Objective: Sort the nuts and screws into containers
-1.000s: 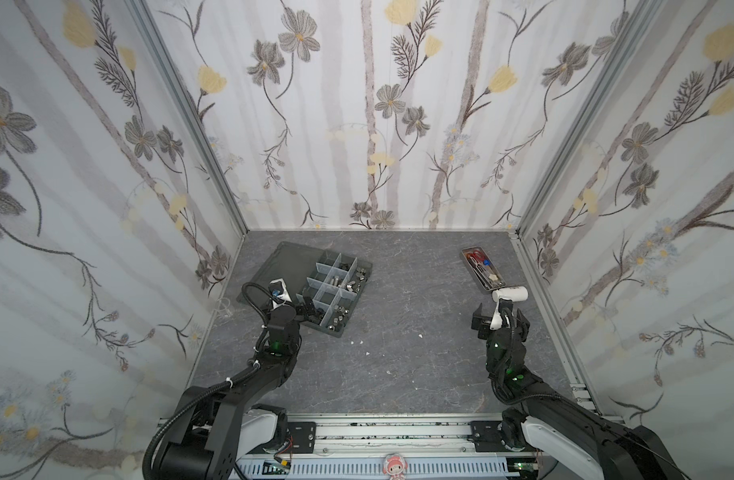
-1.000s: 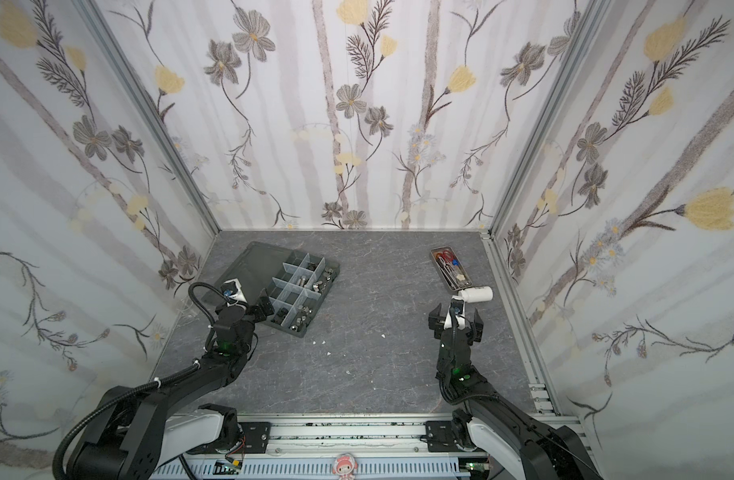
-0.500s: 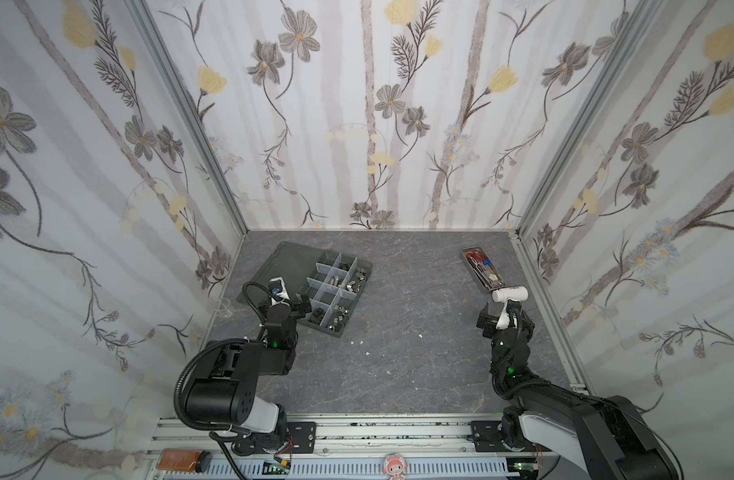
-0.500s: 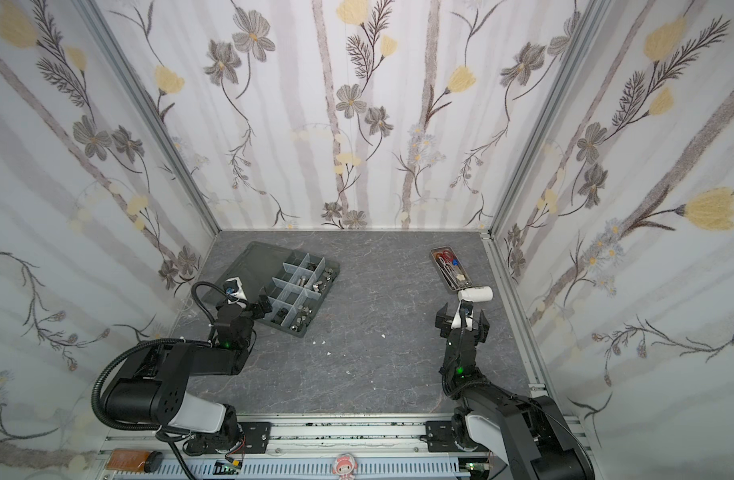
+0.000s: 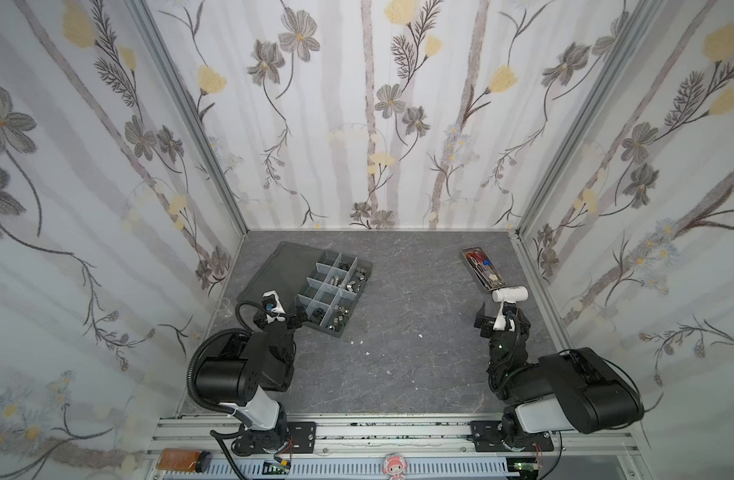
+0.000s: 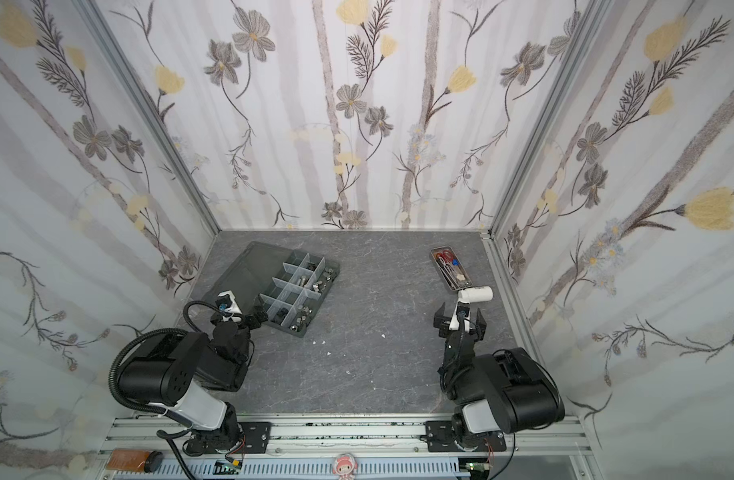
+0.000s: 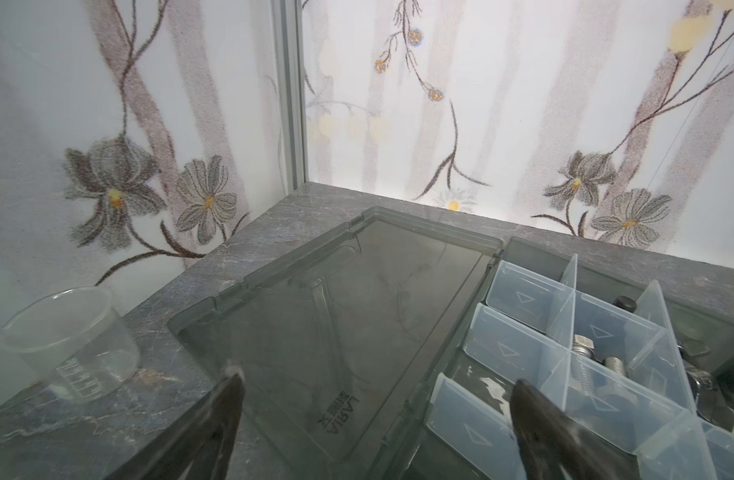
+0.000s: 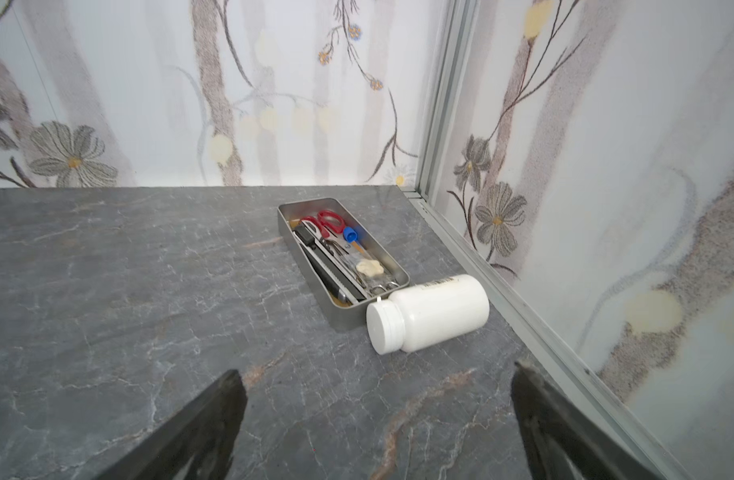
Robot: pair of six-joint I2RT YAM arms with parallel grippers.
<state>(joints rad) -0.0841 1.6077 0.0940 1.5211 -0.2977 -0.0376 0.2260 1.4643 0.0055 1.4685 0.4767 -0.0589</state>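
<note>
When reaching in with the left gripper [image 7: 375, 386], spread wide and empty at the near edge of the box [image 5: 274, 266] at left, could snag a divider [image 7: 565, 303] and spill screws [image 7: 582, 353] and nuts [image 5: 340, 322] from their compartments [image 5: 320, 281]. Could bump the bottle [image 8: 432, 311] with the right gripper [image 8: 378, 374], equally wide, empty.

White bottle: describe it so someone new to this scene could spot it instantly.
Start at the right side of the grey table, where a narrow metal tray holds red-handled scissors. The white bottle lies at the tray's end nearer the robot. Unlike everything nearby, it is a plain white capped cylinder, lying on its side.
</note>
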